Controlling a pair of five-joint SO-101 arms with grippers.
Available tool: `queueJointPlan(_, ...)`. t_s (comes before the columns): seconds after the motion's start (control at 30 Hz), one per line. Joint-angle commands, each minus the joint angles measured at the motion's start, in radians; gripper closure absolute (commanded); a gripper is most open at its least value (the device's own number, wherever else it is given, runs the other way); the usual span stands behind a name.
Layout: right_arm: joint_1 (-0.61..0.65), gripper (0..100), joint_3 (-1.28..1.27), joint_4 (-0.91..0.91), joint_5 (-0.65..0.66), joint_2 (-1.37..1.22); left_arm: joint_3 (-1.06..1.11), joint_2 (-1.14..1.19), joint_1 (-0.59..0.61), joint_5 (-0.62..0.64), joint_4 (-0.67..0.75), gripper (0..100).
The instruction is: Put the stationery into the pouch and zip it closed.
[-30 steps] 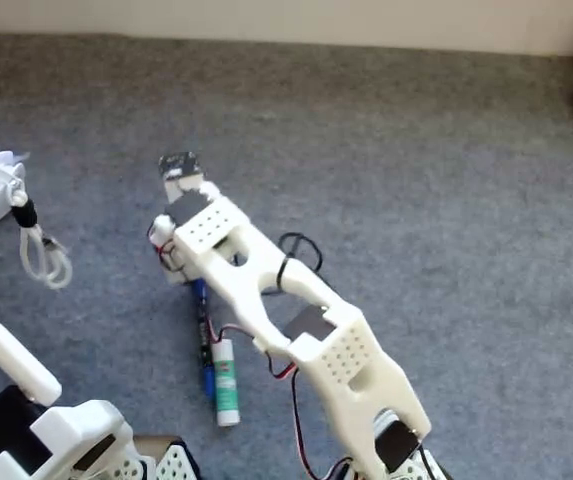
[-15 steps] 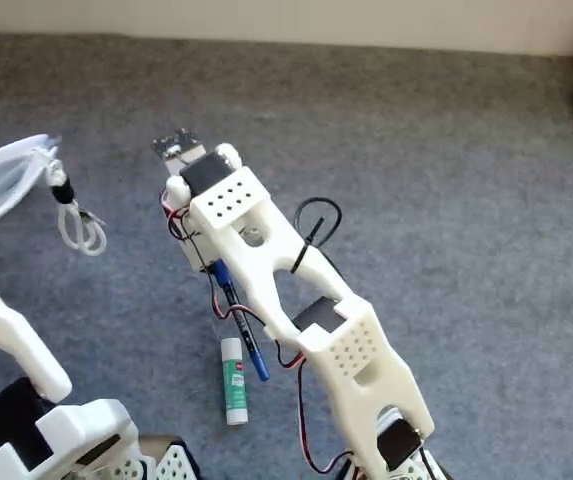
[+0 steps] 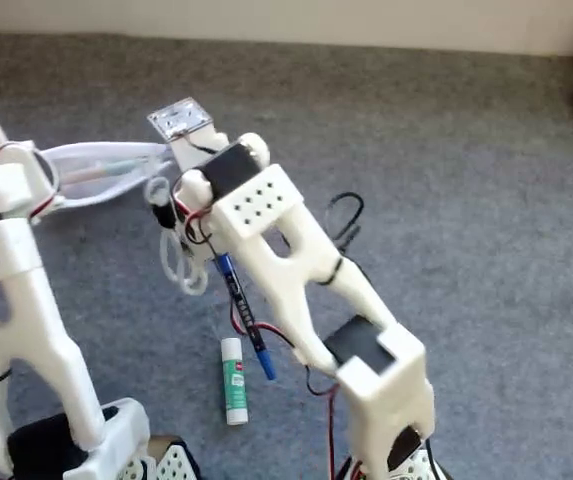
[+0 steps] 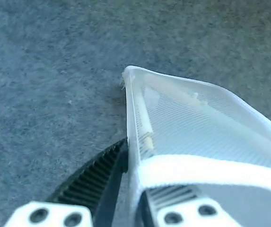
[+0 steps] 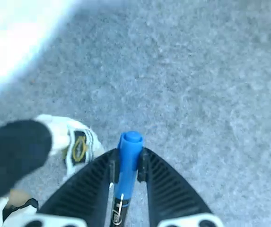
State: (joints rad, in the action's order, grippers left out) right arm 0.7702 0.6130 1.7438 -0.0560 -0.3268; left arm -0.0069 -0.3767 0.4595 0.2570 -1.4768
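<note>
Right jaws clamping blue-capped black pen [image 5: 128, 152], left jaws pinching translucent white mesh pouch [image 4: 196, 123]

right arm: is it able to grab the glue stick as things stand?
Probably not yet: the right gripper is shut on the blue pen. The glue stick lies bare on the carpet, nothing covering it.

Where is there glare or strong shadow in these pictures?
High view: even light, only soft shadows on the carpet; a shiny plate catches light. Left wrist view: the pouch glows bright. Right wrist view: a white patch is washed out; the blue pen is well lit.
</note>
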Motion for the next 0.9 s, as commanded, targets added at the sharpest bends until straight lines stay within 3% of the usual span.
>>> queueJointPlan(0.0, -0.041, 99.3, -0.030, 0.016, 0.012, 0.176, -0.016, -0.058, -0.099, -0.009, -0.006, 99)
queueJointPlan(0.23, -0.131, 99.3, -0.042, 0.015, 0.014, 0.340, -0.018, -0.056, -0.180, -0.058, -0.003, 99)
queueJointPlan(0.6, -0.177, 99.3, -0.039, 0.012, 0.008, 0.552, -0.007, -0.053, -0.189, -0.064, -0.015, 99)
queueJointPlan(0.87, -0.174, 99.3, -0.048, -0.151, 0.008, 0.665, 0.015, -0.053, -0.211, -0.087, -0.037, 99)
